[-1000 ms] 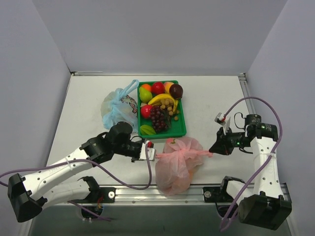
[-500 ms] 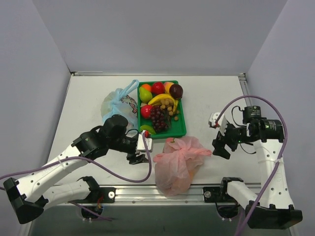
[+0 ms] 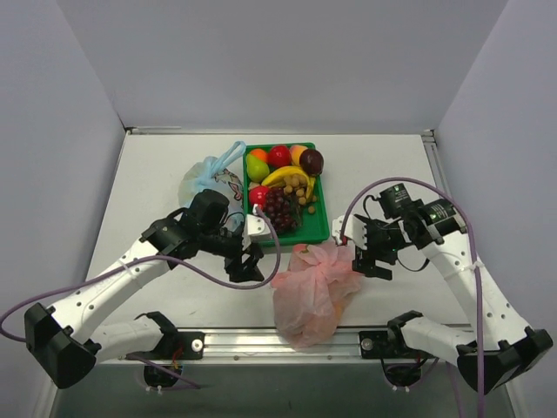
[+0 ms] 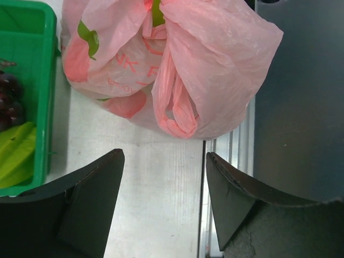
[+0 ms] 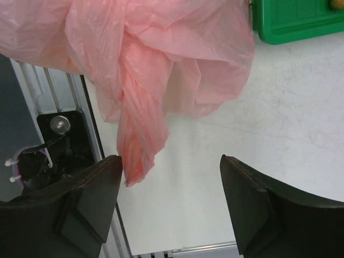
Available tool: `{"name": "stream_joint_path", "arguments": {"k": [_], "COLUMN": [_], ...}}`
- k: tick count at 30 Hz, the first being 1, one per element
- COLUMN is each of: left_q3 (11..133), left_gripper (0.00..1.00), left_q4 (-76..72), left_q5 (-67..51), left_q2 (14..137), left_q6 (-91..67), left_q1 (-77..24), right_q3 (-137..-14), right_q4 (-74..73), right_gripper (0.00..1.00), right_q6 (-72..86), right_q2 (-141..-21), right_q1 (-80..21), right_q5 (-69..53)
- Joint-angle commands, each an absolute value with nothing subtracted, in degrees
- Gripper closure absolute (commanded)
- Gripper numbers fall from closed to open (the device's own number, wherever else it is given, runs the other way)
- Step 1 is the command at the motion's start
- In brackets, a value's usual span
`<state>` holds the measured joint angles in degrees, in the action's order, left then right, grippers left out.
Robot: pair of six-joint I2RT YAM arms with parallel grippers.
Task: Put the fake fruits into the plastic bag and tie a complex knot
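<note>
Progress: plastic bag [image 3: 309,300] lies at near edge of counter [image 3: 157,174], some fruit inside, handles [image 5: 137,140] bunched, no firm knot evident. Many fake fruits [image 3: 283,178] sit in green tray [image 3: 322,233] beyond. Your left fingers [image 4: 88,207] and right fingers [image 5: 252,209] are spread, holding nothing.

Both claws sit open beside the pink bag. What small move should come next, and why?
Probably the right claw should shift sideways onto the twisted handle tail and close on it. Both claws are open and empty. That tail hangs just beside one of its fingers, while the left claw faces the other handle loop of the plastic bag. The handles look loose, so tying seems unfinished.
</note>
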<state>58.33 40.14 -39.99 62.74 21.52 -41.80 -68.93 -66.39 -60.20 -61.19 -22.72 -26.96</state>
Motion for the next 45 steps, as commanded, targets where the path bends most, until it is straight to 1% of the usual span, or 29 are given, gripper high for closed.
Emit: {"name": "stream_joint_path", "arguments": {"k": [1, 5, 8, 9, 11, 12, 14, 15, 20, 29, 30, 33, 34, 36, 37, 42, 45], "left_q3": [60.6, 60.3, 59.3, 59.0, 57.7, 57.5, 57.1, 57.1, 58.1, 58.5, 58.2, 57.9, 57.7, 57.1, 57.0, 57.5, 57.2], "left_gripper": [0.27, 0.24, 0.20, 0.20, 0.20, 0.21, 0.23, 0.24, 0.28, 0.39, 0.43, 0.64, 0.77, 0.90, 1.00, 1.00, 1.00], "left_q4": [40.2, 37.7, 35.7, 34.8, 32.3, 31.7, 30.9, 30.6, 26.7, 24.8, 24.5, 23.5, 23.4, 23.6, 24.7, 32.5, 37.4], "left_q5": [-43.9, -48.2, -50.4, -51.5, -51.8, -51.7, -50.5, -50.5, -47.9, -45.9, -46.3, -48.6, -49.0, -49.9, -50.0, -46.0, -41.1], "left_q2": [64.9, 67.9, 69.3, 69.8, 70.3, 71.2, 72.2, 73.4, 77.2, 82.5, 82.9, 82.9, 82.7, 81.1, 80.5, 74.9, 71.5], "left_q6": [14.9, 7.9, 3.0, 1.4, -3.3, -4.0, -4.6, -4.7, -7.1, -8.5, -8.9, -9.3, -9.2, -9.1, -8.1, -1.2, 3.9], "left_q1": [-39.6, -36.3, -35.9, -36.1, -36.7, -37.1, -38.9, -39.5, -42.7, -45.8, -45.8, -45.4, -45.1, -43.3, -42.5, -39.0, -38.7], "right_q3": [-67.8, -65.5, -62.6, -60.9, -59.4, -58.6, -57.3, -57.0, -56.4, -55.9, -55.8, -54.9, -54.4, -53.2, -51.7, -49.3, -48.8], "right_q4": [-66.2, -65.6, -64.3, -63.6, -62.2, -61.8, -60.7, -60.5, -59.2, -58.0, -57.9, -57.2, -56.9, -55.9, -55.6, -54.8, -54.7], "right_gripper": [0.27, 0.30, 0.42, 0.51, 0.59, 0.67, 0.73, 0.80, 0.99, 1.00, 1.00, 1.00, 1.00, 1.00, 1.00, 1.00, 1.00], "right_q6": [-59.8, -59.2, -59.1, -59.1, -58.5, -58.4, -57.7, -57.3, -56.6, -55.5, -55.5, -55.7, -55.9, -56.5, -57.2, -58.4, -58.6], "right_q2": [-62.9, -63.5, -63.5, -63.3, -62.3, -61.9, -60.8, -60.5, -59.5, -57.6, -57.3, -56.4, -55.6, -54.8, -53.9, -51.0, -50.5], "right_q1": [-25.0, -27.5, -29.0, -29.3, -29.5, -29.6, -30.1, -30.2, -30.5, -30.8, -30.8, -30.8, -30.8, -30.8, -30.7, -29.5, -28.5], "right_q5": [-23.1, -22.4, -21.5, -21.4, -21.5, -21.6, -21.6, -21.7, -21.8, -21.8, -21.7, -20.4, -19.7, -17.7, -15.6, -12.5, -11.7]}}
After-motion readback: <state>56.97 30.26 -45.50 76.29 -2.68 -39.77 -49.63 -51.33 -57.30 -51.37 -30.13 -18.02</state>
